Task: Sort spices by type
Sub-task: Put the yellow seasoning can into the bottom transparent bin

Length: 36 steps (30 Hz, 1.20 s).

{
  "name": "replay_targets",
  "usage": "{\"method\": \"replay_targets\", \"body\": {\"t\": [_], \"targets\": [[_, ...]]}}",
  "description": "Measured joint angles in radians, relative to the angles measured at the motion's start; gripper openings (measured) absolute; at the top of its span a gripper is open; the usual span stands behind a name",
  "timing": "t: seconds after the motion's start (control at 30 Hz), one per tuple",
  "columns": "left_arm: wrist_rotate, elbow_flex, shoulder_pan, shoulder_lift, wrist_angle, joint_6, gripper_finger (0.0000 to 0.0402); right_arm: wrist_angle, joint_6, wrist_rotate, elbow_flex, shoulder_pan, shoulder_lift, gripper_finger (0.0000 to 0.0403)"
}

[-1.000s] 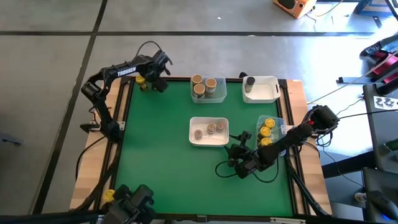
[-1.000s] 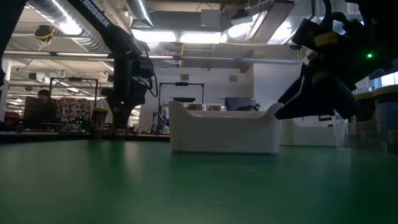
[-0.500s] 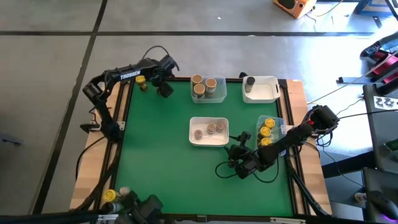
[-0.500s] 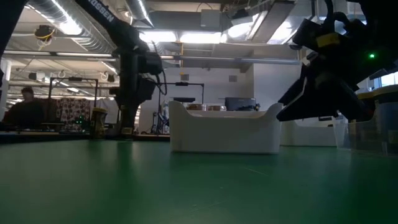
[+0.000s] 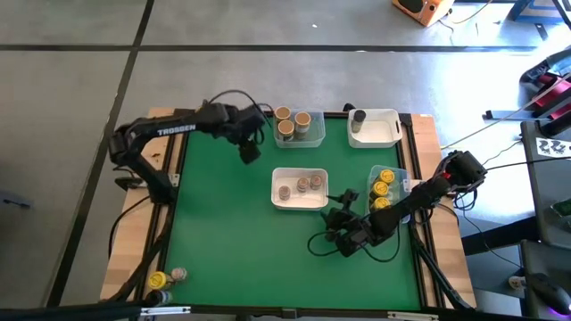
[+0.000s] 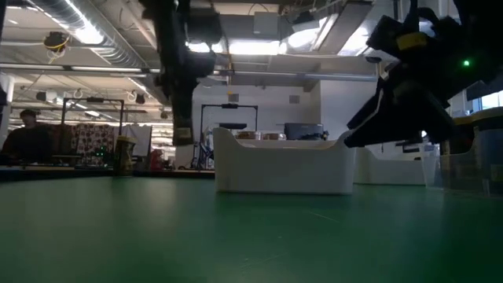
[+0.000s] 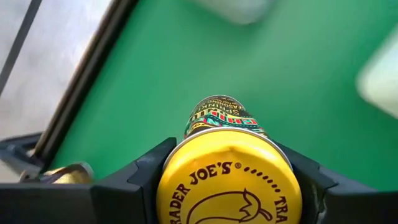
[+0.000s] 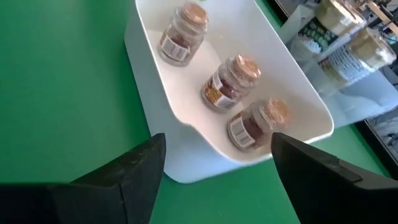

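We looked down on the green-topped table [image 5: 232,241] with its wooden border. Near its middle sat a white rectangular tray [image 5: 300,189] holding three small jars with tan lids [image 8: 230,79]. At the far edge stood a clear tray [image 5: 300,127] with three tan-lidded jars and, to its right, a white tray [image 5: 375,127] with one grey-lidded jar. A clear tray of yellow-lidded jars [image 5: 384,185] lay at the right. The left pincer [image 5: 247,143] hung over the far left of the table, clamped around a small glass spice jar with a yellow lid [image 7: 229,180]. The right pincer [image 5: 339,218] waited just right of the middle tray, fingers spread wide and empty.
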Motion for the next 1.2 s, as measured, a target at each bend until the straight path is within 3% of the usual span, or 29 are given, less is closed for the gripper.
{"method": "replay_targets", "body": {"t": [0.37, 0.73, 0.97, 1.2], "targets": [[0.001, 0.017, -0.37, -0.032, 0.026, -0.17, 0.0218, -0.063, -0.086, -0.155, 0.135, 0.027, -0.011, 0.0292], [0.003, 0.073, -0.659, 0.009, 0.222, -0.292, 0.0215, -0.343, 0.034, -0.184, 0.356, 0.256, -0.108, 0.0292], [0.0, 0.233, -0.758, 0.187, 0.211, -0.305, 0.0212, -0.375, 0.12, -0.192, 0.37, 0.365, -0.125, 0.0292], [0.005, 0.541, -0.803, 0.403, 0.023, -0.271, 0.0211, -0.458, 0.25, -0.19, 0.369, 0.388, -0.124, 0.0292]]}}
